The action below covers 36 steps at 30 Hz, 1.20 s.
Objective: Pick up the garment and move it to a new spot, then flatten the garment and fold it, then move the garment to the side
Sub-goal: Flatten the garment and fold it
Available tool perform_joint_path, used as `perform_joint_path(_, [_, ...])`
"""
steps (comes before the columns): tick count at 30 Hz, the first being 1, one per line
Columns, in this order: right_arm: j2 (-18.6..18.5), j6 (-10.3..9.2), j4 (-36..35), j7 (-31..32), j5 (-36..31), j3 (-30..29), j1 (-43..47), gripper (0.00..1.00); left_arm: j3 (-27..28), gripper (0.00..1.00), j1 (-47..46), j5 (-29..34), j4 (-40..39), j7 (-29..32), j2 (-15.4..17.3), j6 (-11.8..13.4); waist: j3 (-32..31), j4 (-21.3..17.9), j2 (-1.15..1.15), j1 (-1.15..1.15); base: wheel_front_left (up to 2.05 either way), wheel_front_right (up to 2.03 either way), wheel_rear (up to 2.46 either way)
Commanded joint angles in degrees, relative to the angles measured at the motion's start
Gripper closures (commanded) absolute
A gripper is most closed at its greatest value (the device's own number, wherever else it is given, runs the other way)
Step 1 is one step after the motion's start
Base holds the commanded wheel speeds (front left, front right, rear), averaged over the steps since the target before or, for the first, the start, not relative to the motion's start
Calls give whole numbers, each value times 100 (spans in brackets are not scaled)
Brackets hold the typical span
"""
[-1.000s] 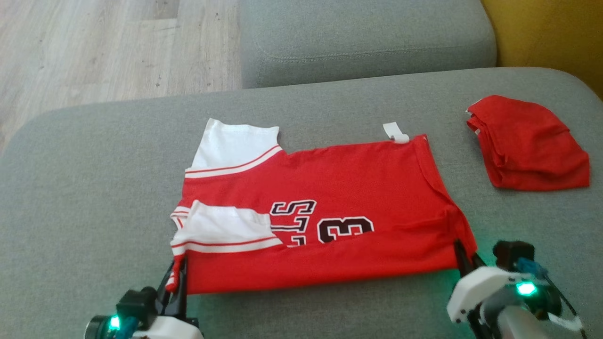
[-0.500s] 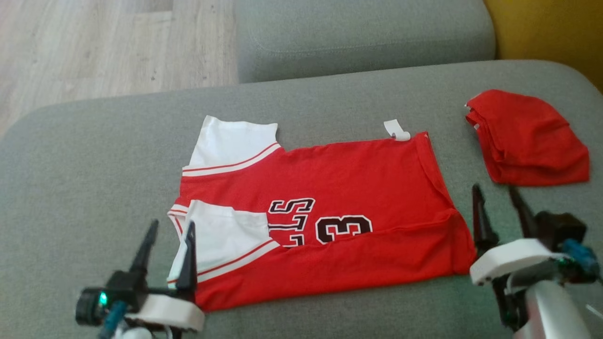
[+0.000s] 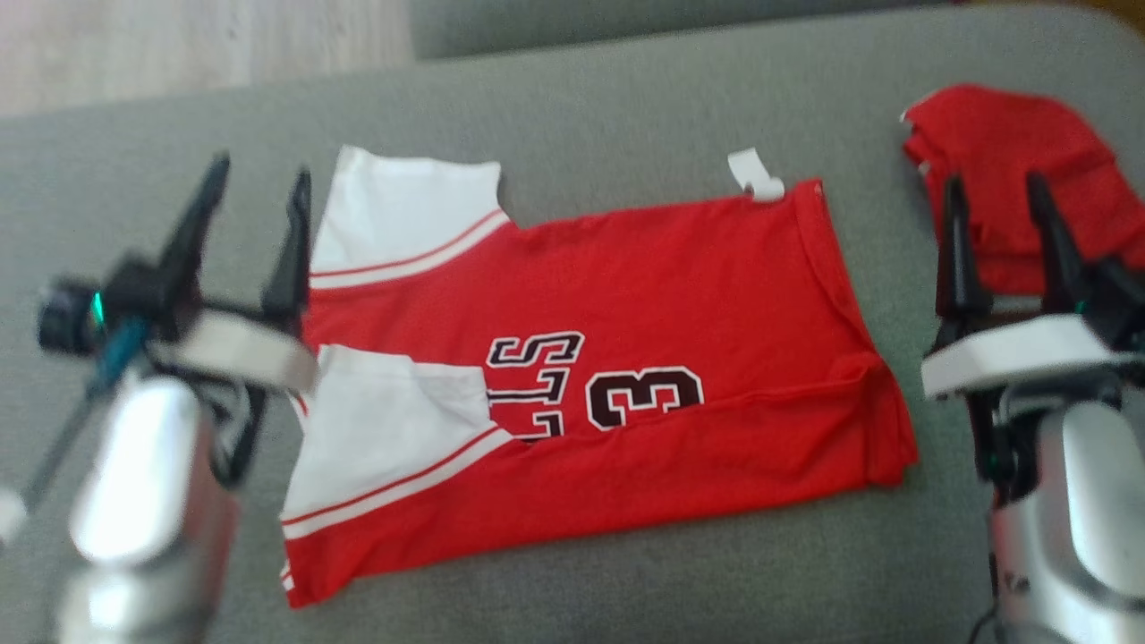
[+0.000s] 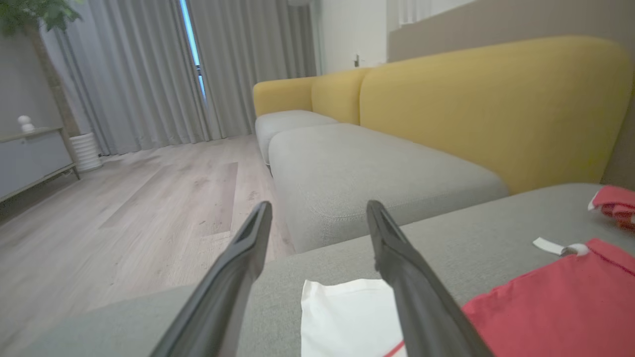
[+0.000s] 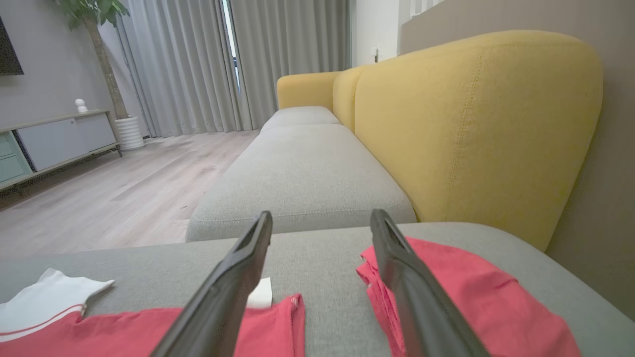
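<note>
At the left edge of your head view, the left gripper (image 3: pixel 259 174) hangs above the grey cushion (image 3: pixel 581 98), its 2 dark fingers spread wide and holding nothing. The inner finger stands just beside the far sleeve (image 3: pixel 402 206) of the jersey (image 3: pixel 644 277). The picture is blurred there, so you cannot be sure it is not touching the cloth, though it looks clear of it.

The jersey lies flat in the middle of the cushion, red with 2 white sleeves, its sleeve end toward your left. The near sleeve (image 3: pixel 385 429) is laid over the body. The near long edge is folded up over the chest, so the fold cuts off the black lettering and the numeral 3 (image 3: pixel 644 398).

Further right, a small white tag (image 3: pixel 756 174) sticks out at the far corner of the hem, and the hem is slightly bunched at its near corner. Just beyond that hem the right gripper (image 3: pixel 995 188) is raised, its jaws also fully spread and empty, apart from the jersey. Behind its fingers, at the right end of the cushion, a separate red cloth (image 3: pixel 1002 134) lies folded in a heap. In the right wrist view a yellow backrest (image 5: pixel 471 124) rises past it.
</note>
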Motion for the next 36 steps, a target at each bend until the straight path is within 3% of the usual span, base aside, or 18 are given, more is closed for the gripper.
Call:
perform_joint_path(1, [-24,-5,-229,14,-46,154,-222,0,89,0,-377,-35,-68,92,278,-21,333,-116,0,-1,0,0,0])
perform_joint_path(7, [-24,-5,-277,104,-177,355,-696,0,-1211,0,-1679,-852,725,894,1312,-32,877,-360,0,-1,0,0,0])
perform_joint_path(13, [-24,-5,-280,114,-202,551,-1087,0,-2287,0,-2624,-1915,1394,1706,2044,-33,1289,-603,0,-1,0,0,0])
perform_joint_path(22, [-24,-5,-227,73,-127,702,-1323,0,-3420,0,-3349,-2886,1906,2143,2561,-33,1697,-862,0,-1,0,0,0])
perform_joint_path(33, [-24,-5,-33,-33,-222,550,-1442,0,-4533,0,-3782,-3650,2179,2192,2635,-34,1845,-898,0,-1,0,0,0])
perform_joint_path(34, [-24,-5,-25,-30,-235,544,-1455,0,-4603,70,-3795,-3769,2169,2225,2631,-34,1846,-897,0,-1,0,0,0])
perform_joint_path(35, [-24,-5,-19,-27,-250,535,-1468,0,-4663,100,-3810,-3876,2157,2236,2634,-34,1841,-892,0,-1,0,0,0])
perform_joint_path(36, [-24,-5,-11,-24,-267,522,-1475,0,-4726,100,-3824,-3961,2147,2235,2638,-34,1830,-881,0,-1,0,0,0])
